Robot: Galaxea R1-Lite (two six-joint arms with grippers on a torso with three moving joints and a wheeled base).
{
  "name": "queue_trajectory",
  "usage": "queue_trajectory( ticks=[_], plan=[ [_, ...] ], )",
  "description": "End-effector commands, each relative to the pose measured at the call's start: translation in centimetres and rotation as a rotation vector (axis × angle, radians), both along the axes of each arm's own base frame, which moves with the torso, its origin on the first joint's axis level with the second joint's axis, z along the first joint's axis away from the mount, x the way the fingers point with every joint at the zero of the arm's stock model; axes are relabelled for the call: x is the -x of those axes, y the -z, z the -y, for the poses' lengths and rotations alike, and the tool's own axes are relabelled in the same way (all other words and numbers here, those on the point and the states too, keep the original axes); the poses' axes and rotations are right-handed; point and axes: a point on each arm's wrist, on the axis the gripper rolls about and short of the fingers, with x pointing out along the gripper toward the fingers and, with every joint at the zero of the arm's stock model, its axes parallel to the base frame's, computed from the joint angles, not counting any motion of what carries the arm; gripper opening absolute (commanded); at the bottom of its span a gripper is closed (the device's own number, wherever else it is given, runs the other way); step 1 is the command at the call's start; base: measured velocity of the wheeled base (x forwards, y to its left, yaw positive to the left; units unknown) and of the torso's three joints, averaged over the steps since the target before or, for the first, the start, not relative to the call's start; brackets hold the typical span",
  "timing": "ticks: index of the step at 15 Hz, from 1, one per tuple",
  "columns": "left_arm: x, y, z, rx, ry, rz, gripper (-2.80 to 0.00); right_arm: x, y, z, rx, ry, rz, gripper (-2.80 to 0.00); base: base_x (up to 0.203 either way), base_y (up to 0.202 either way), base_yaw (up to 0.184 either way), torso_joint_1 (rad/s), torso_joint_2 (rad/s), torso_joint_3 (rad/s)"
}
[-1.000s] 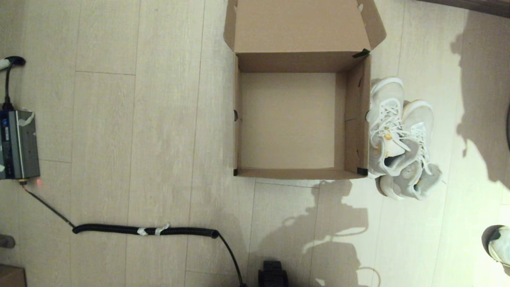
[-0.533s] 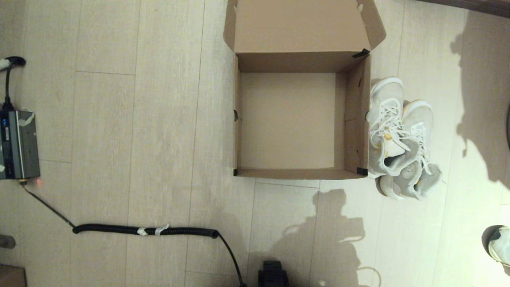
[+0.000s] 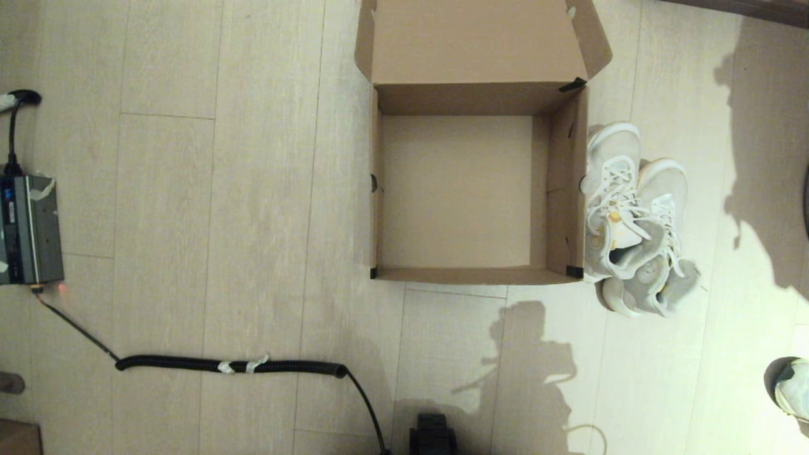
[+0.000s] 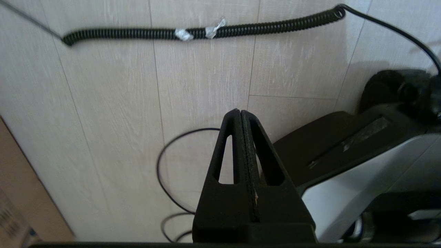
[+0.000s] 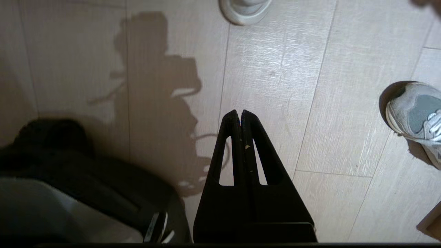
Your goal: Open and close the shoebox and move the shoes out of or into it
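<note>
Only the robot's shadow has shifted on the floor (image 3: 189,189). Left gripper (image 4: 240,112) and right gripper (image 5: 240,112) are closed, empty. The shoes (image 3: 635,221) touch the box (image 3: 572,189); a grab may snag its wall.

The shoebox (image 3: 471,189) stands on the floor (image 3: 221,189) ahead of the robot, slightly right of centre, with its lid (image 3: 474,41) folded back on the far side. The shoes (image 3: 632,221) lie on the floor directly right of the shoebox, the left one touching its right wall and partly overlapping the right one. A lone shoe (image 3: 790,387) lies near the right edge, well apart from the pair and nearer the robot. A power unit (image 3: 28,229) sits at the far left. A coiled cable (image 3: 231,364) runs across the floor between the power unit and the robot base (image 3: 433,435).
</note>
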Motion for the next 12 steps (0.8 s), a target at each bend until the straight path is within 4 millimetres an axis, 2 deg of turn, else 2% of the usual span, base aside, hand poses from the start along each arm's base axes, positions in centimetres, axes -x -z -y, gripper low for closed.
queue_trajectory(
  ticks=[1,4,9,12],
  plan=[
    [0.1,0.1,0.0,-0.011,0.034,0.002,-2.8,0.3,0.1,0.0,-0.013,0.005,0.039,-2.8,0.0,0.0,0.0,0.0,0.0,0.0],
    [0.3,0.1,0.0,-0.015,0.131,0.026,-2.8,0.3,0.0,0.0,-0.089,0.017,0.044,-2.8,0.0,0.0,0.0,0.0,0.0,0.0],
    [2.2,0.5,-0.1,-0.028,0.085,0.297,-2.8,0.3,0.0,0.0,-0.095,0.019,0.044,-2.8,0.0,0.0,0.0,0.0,0.0,0.0],
    [2.0,0.5,-0.1,0.06,0.036,0.312,-2.8,0.3,0.0,0.0,-0.104,0.027,0.045,-2.8,0.0,0.0,0.0,0.0,0.0,0.0]
  ],
)
